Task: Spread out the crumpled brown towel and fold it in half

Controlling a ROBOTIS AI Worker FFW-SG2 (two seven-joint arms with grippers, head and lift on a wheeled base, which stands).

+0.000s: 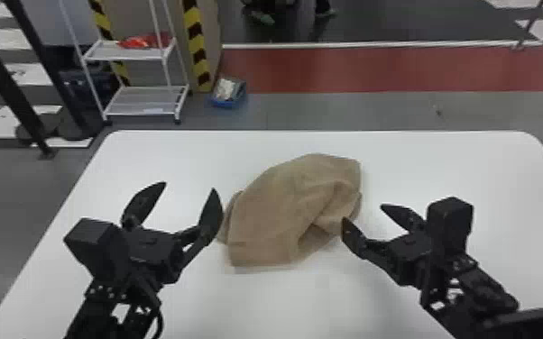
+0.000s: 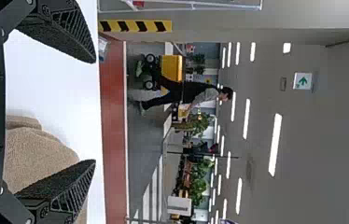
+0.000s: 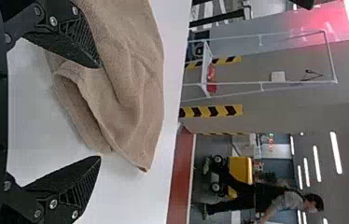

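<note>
Left pincer [image 1: 189, 186], black with two flat, tapering fingers: spread wide, over the left part of the counter, just beside the towel's left side. Ribbed inner faces show on its fingers in the left wrist view, where one finger overlaps the cloth; contact cannot be told. Right pincer [image 1: 363, 213], same build: also wide, at the towel's near right side, one finger close to the cloth.

Crumpled brown towel [image 1: 266, 216], matte, soft, finely napped fabric: heaped mid-counter between the two pincers. Outline a lopsided oval. Broad, fairly smooth swell at left; deeper creases and overlapping layers at right. A dark, hollow fold opens on the near right side; a small under-layer juts out at left. Right wrist view shows a pointed corner and a loose edge curling open.

Long axis runs diagonally, near left to far right; blunt edge at the near left end, rounded bulge at the far right.

Smooth white counter [image 1: 171, 155], rounded far corners, under all of it.
</note>
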